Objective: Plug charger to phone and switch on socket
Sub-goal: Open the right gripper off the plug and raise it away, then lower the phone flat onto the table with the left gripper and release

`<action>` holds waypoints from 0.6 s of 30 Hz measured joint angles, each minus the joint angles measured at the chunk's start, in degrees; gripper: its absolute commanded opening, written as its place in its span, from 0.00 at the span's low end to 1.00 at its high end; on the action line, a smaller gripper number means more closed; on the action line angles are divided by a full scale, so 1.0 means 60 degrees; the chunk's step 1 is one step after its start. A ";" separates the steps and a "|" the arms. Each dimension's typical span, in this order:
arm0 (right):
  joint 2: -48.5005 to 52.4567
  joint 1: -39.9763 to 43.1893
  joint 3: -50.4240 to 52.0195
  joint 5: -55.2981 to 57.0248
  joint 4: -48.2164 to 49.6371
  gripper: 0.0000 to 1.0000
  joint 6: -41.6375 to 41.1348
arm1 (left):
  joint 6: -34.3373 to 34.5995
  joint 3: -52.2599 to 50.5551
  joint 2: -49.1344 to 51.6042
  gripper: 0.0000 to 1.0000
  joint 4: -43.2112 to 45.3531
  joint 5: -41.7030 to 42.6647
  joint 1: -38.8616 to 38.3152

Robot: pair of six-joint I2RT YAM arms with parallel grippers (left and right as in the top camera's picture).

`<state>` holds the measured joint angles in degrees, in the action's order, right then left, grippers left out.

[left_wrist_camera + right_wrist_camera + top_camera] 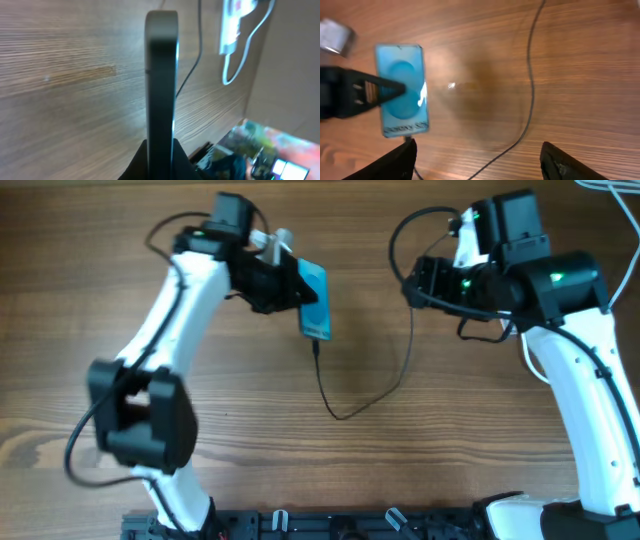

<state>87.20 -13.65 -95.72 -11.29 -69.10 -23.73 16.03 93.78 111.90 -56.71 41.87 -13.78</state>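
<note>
My left gripper [290,285] is shut on the phone [315,302] and holds it tilted above the table. In the left wrist view the phone [161,75] is edge-on between the fingers [161,160]. The right wrist view shows its teal screen [402,85]. The thin black charger cable [345,412] meets the phone's lower edge and loops right toward the right arm; it also shows in the right wrist view [530,85]. The white socket [232,25] with red marks lies beyond the phone, partly hidden under the right arm [467,242]. My right gripper [480,165] is open and empty.
The thick white cord [245,55] curls beside the socket. A dark rail [330,525] runs along the table's front edge. The wooden table [450,440] lies under everything.
</note>
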 measured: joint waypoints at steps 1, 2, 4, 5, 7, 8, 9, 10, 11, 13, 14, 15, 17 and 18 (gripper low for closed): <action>0.0000 0.0171 0.0000 0.0106 -0.0004 0.80 0.0004 | -0.0080 0.0000 0.0299 0.04 0.0226 -0.0011 -0.0200; 0.0000 0.0302 0.0000 0.0178 -0.0015 0.80 0.0007 | -0.0142 -0.0007 0.0641 0.04 0.0452 -0.0007 -0.0419; 0.0047 0.0441 0.0000 0.0229 -0.0102 0.80 0.0036 | -0.0237 -0.0033 0.1268 0.04 0.0984 -0.0011 -0.0798; 0.0109 0.0444 -0.0004 0.0248 -0.0131 0.78 0.0102 | -0.0277 -0.0040 0.1446 0.04 0.1115 -0.0015 -0.0882; 0.0310 0.0444 -0.0004 0.0251 -0.0219 0.75 0.0197 | -0.0306 -0.0069 0.1661 0.04 0.1486 -0.0018 -0.0936; 0.0448 0.0444 -0.0004 0.0251 -0.0270 0.75 0.0251 | -0.0310 -0.0069 0.1730 0.04 0.1577 -0.0036 -0.0936; 0.0637 0.0444 0.0000 0.0251 -0.0270 0.75 0.0255 | -0.0302 -0.0069 0.1763 0.04 0.1643 -0.0073 -0.0936; 0.0725 0.0444 0.0000 0.0255 -0.0259 0.75 0.0255 | -0.0299 -0.0069 0.1781 0.04 0.1665 -0.0120 -0.0936; 0.0805 0.0444 0.0000 0.0255 -0.0200 0.76 0.0251 | -0.0288 -0.0069 0.1796 0.04 0.1679 -0.0197 -0.0936; 0.0834 0.0444 0.0000 0.0251 -0.0018 0.75 0.0244 | -0.0117 -0.0069 0.1851 0.04 0.1683 -0.0495 -0.0936; 0.0834 0.0444 0.0000 0.0251 -0.0004 0.76 0.0244 | -0.0062 -0.0069 0.1938 0.04 0.1723 -0.0743 -0.0936; 0.0834 0.0444 0.0000 0.0251 0.0007 0.76 0.0244 | -0.0025 -0.0069 0.2014 0.04 0.1829 -0.0860 -0.0936; 0.0834 0.0444 0.0000 0.0251 0.0011 0.75 0.0244 | 0.0040 -0.0069 0.2233 0.04 0.2065 -0.1158 -0.0936; 0.0834 0.0444 0.0000 0.0251 0.0007 0.76 0.0244 | 0.0069 -0.0069 0.2310 0.04 0.2153 -0.1279 -0.0933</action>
<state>92.20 -10.98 -95.72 -9.78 -69.06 -22.26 16.45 93.36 125.75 -43.79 34.20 -19.38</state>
